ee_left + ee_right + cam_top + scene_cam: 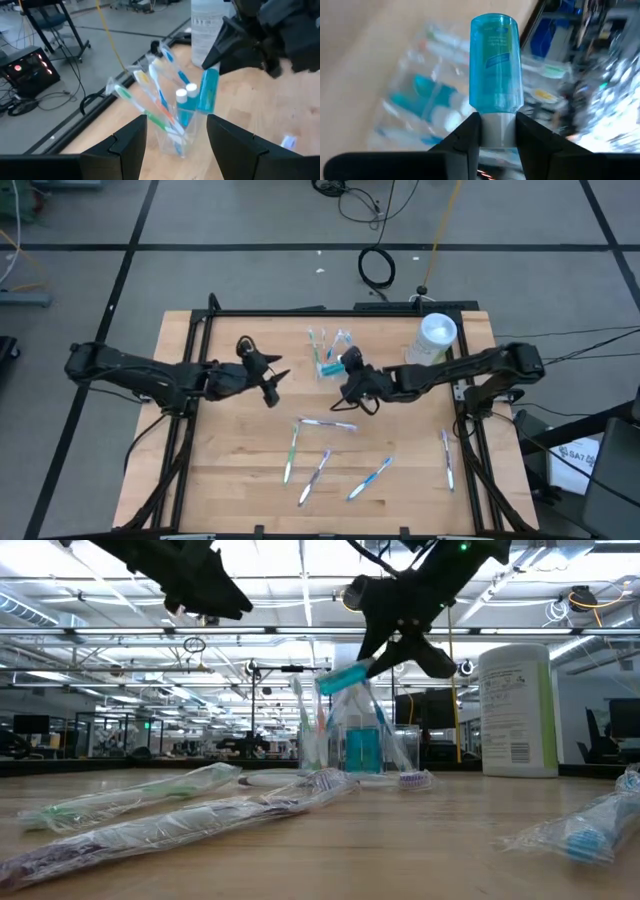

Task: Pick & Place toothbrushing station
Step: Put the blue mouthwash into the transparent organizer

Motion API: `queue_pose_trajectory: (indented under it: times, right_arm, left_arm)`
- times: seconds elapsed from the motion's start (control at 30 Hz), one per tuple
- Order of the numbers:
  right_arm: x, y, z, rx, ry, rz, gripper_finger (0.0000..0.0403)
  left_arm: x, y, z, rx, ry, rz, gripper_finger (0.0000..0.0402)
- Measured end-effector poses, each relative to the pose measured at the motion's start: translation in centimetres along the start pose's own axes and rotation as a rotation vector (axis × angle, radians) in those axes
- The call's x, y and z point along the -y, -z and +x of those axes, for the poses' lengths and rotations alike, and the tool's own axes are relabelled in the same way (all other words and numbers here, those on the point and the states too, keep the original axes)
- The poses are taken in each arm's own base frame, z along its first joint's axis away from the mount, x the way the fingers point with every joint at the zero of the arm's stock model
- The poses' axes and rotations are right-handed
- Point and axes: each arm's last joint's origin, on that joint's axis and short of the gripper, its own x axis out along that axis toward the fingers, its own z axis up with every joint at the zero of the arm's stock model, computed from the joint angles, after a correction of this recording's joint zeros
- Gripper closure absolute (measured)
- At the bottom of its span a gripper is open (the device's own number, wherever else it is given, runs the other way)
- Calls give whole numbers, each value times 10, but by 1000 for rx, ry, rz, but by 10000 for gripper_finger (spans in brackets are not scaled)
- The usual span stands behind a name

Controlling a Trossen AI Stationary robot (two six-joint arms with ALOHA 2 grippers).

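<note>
A small clear cup (175, 137) stands at the far middle of the table (230, 470), holding wrapped toothbrushes (150, 95) and two teal tubes with white caps (184, 95). My right gripper (350, 372) hovers just right of and above the cup, shut on a third teal tube (345, 677). My left gripper (272, 385) is raised to the left of the cup, open and holding nothing; in the left wrist view its fingers (131, 142) frame the cup from a distance. Several wrapped toothbrushes (325, 423) lie flat on the near half of the table. My right gripper pinches the teal tube by its white cap end (496, 127) between the two fingers (470, 134). The tube's teal body (496, 70) sticks out past the fingertips, in line with them. It is lifted clear, slanting down toward the cup from the table's right.
A tall white cylindrical container (437, 335) stands at the far right of the table, behind my right arm. Loose wrapped toothbrushes lie near the front edge (315, 477) (370, 478) and at the right (447, 458). Bare wood shows at the near left.
</note>
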Motion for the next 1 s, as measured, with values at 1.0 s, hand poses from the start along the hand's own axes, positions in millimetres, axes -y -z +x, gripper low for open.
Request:
queue_pose_trajectory:
  times: [1.0]
  right_arm:
    - [-12,8,37,-181,-70,-716,303]
  left_arm:
    - [-1,4,0,-39,-5,12,188]
